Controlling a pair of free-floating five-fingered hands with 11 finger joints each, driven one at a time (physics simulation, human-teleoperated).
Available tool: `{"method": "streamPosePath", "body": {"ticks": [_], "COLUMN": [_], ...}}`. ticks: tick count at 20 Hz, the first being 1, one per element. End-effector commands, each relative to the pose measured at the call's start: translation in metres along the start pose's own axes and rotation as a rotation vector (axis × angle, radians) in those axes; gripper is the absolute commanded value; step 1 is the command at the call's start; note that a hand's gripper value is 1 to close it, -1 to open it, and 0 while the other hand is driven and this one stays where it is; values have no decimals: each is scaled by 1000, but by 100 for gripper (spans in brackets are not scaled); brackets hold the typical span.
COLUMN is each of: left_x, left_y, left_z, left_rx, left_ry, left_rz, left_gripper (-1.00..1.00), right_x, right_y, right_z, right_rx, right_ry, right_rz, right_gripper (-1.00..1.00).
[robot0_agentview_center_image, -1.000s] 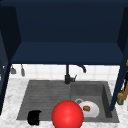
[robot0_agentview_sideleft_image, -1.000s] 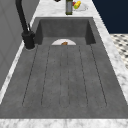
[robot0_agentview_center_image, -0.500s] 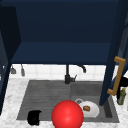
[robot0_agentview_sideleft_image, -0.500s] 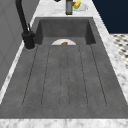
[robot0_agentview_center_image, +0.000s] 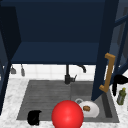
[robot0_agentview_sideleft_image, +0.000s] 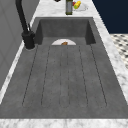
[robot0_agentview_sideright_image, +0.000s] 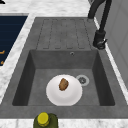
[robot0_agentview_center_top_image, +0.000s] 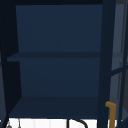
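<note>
The cabinet door (robot0_agentview_center_image: 103, 50), dark blue with an orange handle (robot0_agentview_center_image: 108, 72), stands swung open above the sink (robot0_agentview_center_image: 45, 95). The right hand (robot0_agentview_center_image: 119, 81) hovers just beside the handle, fingers hanging loose. The left hand (robot0_agentview_center_image: 34, 117) floats low at the sink's front, curled.
</note>
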Motion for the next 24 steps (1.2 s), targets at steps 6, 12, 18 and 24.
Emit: {"method": "streamPosePath", "body": {"ticks": [6,12,18,24], "left_x": [0,0,0,0], "left_y": [0,0,0,0], "left_z": [0,0,0,0], "left_rx": [0,0,0,0], "left_ry": [0,0,0,0], "left_rz": [0,0,0,0], "left_gripper": [0,0,0,0], "right_x": [42,66,89,112], "right_y": [-1,-2,-2,-3], "right_z": [-11,-16,-20,-22], "right_rx": [-12,-15,-18,-19], "right_ry": [152,240,327,413], "right_rz": [-12,-11,-12,-14], "right_gripper": [-100,-100,-100,-100]}}
